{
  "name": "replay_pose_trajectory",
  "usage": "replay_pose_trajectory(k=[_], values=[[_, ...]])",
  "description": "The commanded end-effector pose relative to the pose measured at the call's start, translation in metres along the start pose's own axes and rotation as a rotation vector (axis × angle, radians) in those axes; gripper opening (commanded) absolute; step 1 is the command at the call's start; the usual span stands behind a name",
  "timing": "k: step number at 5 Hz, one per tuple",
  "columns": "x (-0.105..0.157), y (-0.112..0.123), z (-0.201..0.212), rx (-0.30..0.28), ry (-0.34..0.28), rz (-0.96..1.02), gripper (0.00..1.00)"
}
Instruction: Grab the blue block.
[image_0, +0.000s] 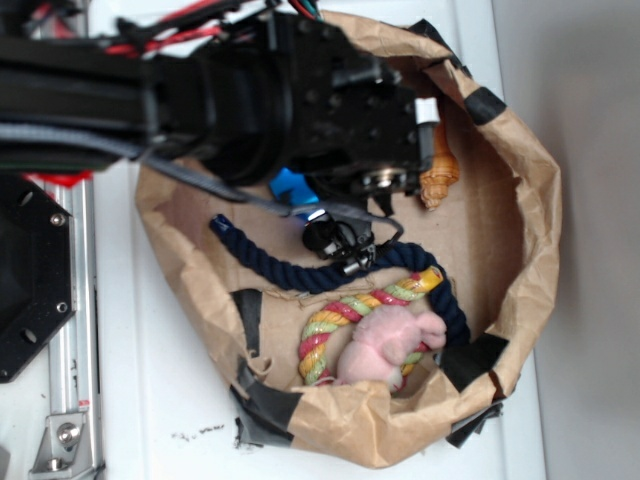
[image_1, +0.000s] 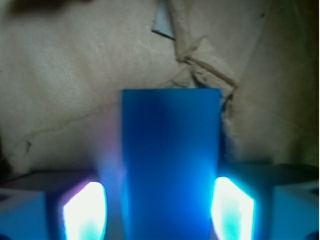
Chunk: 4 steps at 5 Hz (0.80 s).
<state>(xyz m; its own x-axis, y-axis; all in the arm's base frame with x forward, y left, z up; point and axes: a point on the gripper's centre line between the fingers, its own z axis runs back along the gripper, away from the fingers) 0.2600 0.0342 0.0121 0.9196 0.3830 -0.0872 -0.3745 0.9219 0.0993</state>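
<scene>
Arm (image_0: 250, 100) over most of blue block (image_0: 293, 187)

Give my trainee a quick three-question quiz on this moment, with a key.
1. True or false: in the wrist view the blue block lies between the gripper fingers.
2. In the exterior view, the navy rope lies: A) outside the paper bag, B) inside it, C) across the pink plush toy.
3. What orange item sits near the bag's far wall, beside the arm?

Key: 1 true. 2 B. 3 the orange seashell.
</scene>
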Motion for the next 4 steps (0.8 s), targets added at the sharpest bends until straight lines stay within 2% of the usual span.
replay_pose_trajectory(k=[1,2,3,4], values=[[-0.004,0.008,0.009,-0.034,-0.045,0.018,0.00],[-0.005,0.012,0.036,0.018,-0.095,0.015,0.00],[-0.004,0.009,0.069,0.069,-0.113,-0.036,0.00],[-0.017,-0.007,0.117,0.018,-0.250,-0.006,0.00]])
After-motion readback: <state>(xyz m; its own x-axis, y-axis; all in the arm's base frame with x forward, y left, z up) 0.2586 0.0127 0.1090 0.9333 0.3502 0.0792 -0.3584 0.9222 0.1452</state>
